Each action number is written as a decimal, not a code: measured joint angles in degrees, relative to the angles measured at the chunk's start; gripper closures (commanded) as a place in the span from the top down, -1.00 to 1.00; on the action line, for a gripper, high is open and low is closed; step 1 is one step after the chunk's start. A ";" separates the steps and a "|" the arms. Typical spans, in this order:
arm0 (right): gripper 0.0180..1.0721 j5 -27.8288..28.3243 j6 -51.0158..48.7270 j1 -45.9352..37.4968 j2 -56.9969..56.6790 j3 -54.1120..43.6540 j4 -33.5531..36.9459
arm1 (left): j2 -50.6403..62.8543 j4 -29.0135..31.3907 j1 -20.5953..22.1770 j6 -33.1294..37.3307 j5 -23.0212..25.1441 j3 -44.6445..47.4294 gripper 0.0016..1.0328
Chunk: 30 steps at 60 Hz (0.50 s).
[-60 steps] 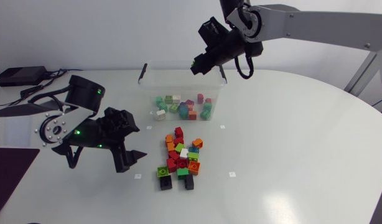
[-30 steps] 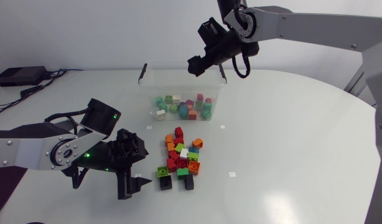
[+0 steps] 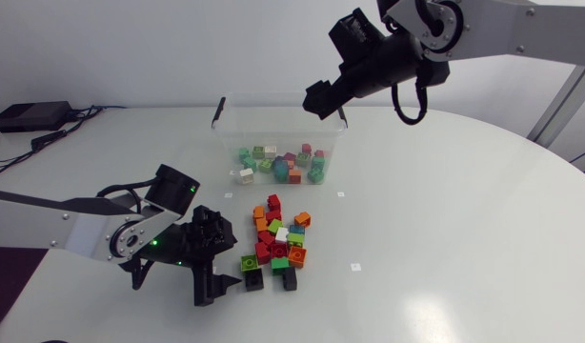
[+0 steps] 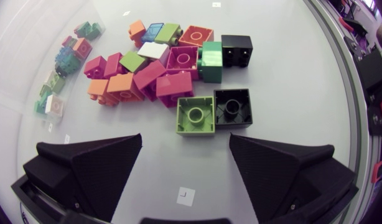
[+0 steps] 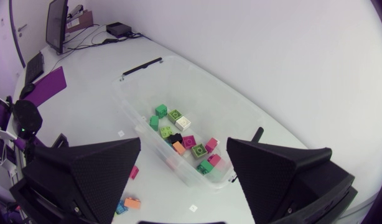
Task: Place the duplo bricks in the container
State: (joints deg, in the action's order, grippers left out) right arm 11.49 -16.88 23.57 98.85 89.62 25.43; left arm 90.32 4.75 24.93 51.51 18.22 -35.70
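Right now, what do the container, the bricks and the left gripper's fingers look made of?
Container: clear, likely thin plastic; contents show through its wall. Bricks: glossy hard plastic, by the moulded studs. Fingers of the left gripper: matte black, finely ribbed, maybe printed plastic.

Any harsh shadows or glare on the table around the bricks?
Head view: soft, even light; only faint shadows under the left gripper and the brick pile, but a bright glare patch on the table at the lower right. Left wrist view: the brick pile casts short, soft shadows. Right wrist view: no bright glare on the clear container.
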 measured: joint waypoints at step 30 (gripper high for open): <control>0.90 0.24 -0.07 0.24 -12.37 -19.06 -2.80 | 4.26 -5.14 1.40 -0.92 1.62 -0.02 0.06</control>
State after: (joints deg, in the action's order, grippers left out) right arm 11.73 -16.95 23.81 86.48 70.57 22.63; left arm 94.59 -0.38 26.33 50.59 19.84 -35.73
